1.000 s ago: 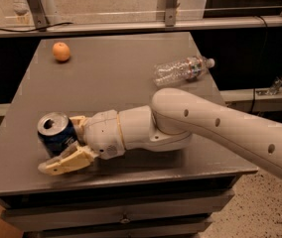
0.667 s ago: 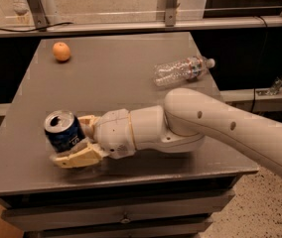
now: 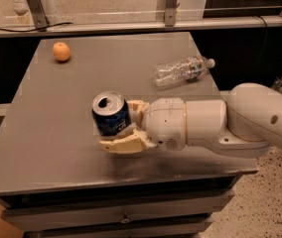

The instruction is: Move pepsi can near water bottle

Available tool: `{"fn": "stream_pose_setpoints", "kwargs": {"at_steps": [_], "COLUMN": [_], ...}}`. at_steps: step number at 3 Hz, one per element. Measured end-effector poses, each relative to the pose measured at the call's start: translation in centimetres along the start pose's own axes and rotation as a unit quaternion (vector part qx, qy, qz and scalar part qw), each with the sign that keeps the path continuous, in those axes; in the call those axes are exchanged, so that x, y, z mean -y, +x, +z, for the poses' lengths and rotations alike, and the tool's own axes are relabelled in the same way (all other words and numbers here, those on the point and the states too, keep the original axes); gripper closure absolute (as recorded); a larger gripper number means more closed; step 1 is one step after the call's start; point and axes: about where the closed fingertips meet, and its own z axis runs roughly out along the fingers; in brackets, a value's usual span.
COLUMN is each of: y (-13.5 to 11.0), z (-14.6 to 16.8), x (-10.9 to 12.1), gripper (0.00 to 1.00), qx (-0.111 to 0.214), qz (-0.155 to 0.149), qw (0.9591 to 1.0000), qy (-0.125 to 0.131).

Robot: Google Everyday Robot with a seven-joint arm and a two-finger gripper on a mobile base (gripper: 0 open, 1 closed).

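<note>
The pepsi can point(image 3: 110, 115) is dark blue with a silver top and stands roughly upright, held above the grey table point(image 3: 46, 128) near its middle front. My gripper point(image 3: 123, 125) reaches in from the right and is shut on the can, with cream fingers point(image 3: 126, 145) on either side of it. The water bottle point(image 3: 182, 70) is clear and crinkled, with a white cap. It lies on its side at the table's far right, up and to the right of the can and apart from it.
An orange point(image 3: 61, 51) sits at the table's far left corner. A metal railing point(image 3: 166, 19) runs behind the table. The table's right edge lies just past the bottle. My white arm point(image 3: 240, 123) covers the table's right front part.
My gripper has carried the pepsi can to the right and a little up the table, from the left front towards the middle. The bottle and the orange have not moved.
</note>
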Motion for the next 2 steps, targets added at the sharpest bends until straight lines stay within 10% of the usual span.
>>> {"fn": "stream_pose_setpoints", "kwargs": {"at_steps": [2], "y": [-0.1], "z": [-1.7], "x": [1.5], "gripper": [1.00], "qx": [-0.001], "qz": [-0.022], "qw": [0.9992], "qy": [0.033]}}
